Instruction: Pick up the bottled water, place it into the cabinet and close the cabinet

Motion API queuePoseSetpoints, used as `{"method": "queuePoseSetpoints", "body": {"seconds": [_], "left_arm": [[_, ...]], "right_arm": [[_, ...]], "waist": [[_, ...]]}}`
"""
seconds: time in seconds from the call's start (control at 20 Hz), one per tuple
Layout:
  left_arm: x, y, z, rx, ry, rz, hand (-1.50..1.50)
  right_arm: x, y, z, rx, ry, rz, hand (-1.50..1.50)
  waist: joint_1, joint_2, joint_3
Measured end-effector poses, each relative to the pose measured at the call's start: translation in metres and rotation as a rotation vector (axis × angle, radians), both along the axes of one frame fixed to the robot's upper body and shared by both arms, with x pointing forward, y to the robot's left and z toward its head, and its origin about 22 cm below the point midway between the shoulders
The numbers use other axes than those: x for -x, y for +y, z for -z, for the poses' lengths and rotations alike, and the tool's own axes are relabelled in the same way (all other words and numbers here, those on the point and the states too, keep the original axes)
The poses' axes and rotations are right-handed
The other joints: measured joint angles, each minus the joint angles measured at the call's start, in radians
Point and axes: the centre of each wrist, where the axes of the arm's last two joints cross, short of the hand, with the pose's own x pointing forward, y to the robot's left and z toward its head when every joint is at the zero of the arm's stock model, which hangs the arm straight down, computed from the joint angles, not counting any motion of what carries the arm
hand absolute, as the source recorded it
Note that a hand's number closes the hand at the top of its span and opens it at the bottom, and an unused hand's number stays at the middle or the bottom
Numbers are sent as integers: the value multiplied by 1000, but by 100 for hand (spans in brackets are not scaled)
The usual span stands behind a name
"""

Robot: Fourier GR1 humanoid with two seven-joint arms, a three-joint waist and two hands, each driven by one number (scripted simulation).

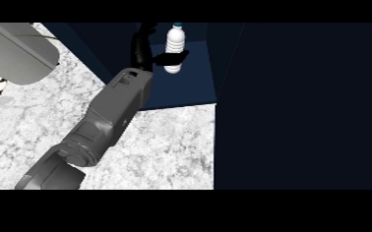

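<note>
The bottled water, white with a blue cap, stands upright inside the open cabinet on its blue floor. My left hand reaches into the cabinet just left of the bottle. Its fingers point straight up into the cabinet with a gap between them and the bottle. Its thumb sticks out to the right across the bottle's lower part. The hand is open. The grey forearm runs back to the lower left. My right hand does not show.
The cabinet's dark door stands open and fills the right side of the view. A grey rounded object sits at the far left on the marble counter.
</note>
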Motion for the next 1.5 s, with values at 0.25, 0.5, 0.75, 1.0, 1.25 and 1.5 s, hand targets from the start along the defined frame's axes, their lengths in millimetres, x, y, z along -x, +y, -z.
{"method": "queuePoseSetpoints", "body": {"seconds": [0.25,0.5,0.75,1.0,1.25,1.5], "left_arm": [[-3,-1,-5,7,-11,16,-150],[-7,-8,-18,96,-77,126,-150],[-6,-16,-23,204,-152,226,-150],[-6,-27,-28,268,-174,305,-150],[3,-29,-13,307,-168,345,-150],[12,-31,-5,349,-163,370,-150]], "right_arm": [[1,0,1,-6,4,-20,-150],[2,-1,2,-10,9,-25,-150],[4,1,1,-25,16,-43,-150],[6,2,0,-32,29,-32,-150],[7,2,1,-35,43,-16,-150],[8,8,0,-56,56,-8,-150]], "waist": [[-2,1,0],[5,-2,-1],[20,-8,-1],[45,-20,0],[70,-31,0],[77,-38,1]]}}
